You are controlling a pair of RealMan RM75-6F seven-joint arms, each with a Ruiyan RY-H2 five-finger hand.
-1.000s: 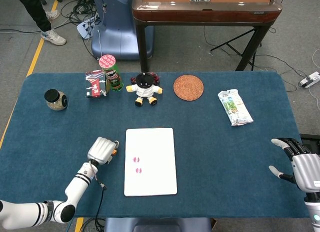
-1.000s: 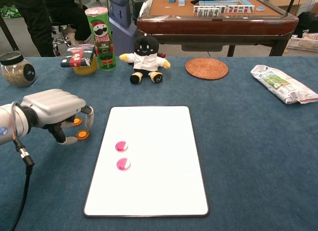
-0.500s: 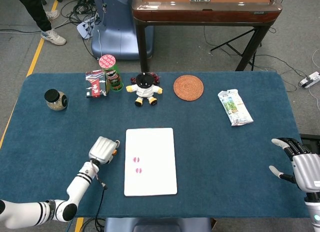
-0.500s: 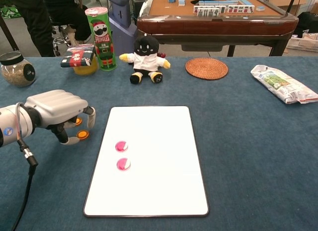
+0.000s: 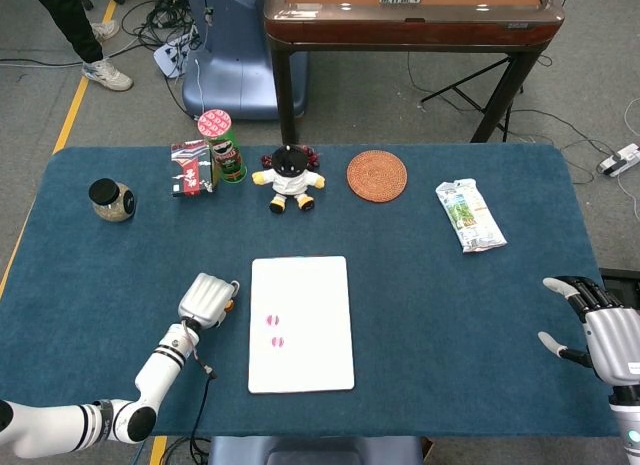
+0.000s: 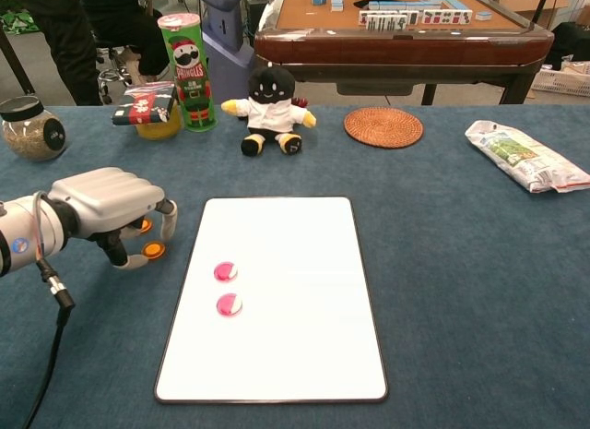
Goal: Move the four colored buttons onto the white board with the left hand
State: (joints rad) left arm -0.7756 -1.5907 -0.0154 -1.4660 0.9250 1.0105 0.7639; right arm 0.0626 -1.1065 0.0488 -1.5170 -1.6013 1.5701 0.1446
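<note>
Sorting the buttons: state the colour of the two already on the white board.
Both buttons on the white board are pink, clearest in the chest view.

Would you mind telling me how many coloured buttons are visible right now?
4: two pink buttons on the white board, two orange buttons on the cloth under the left robot hand.
</note>
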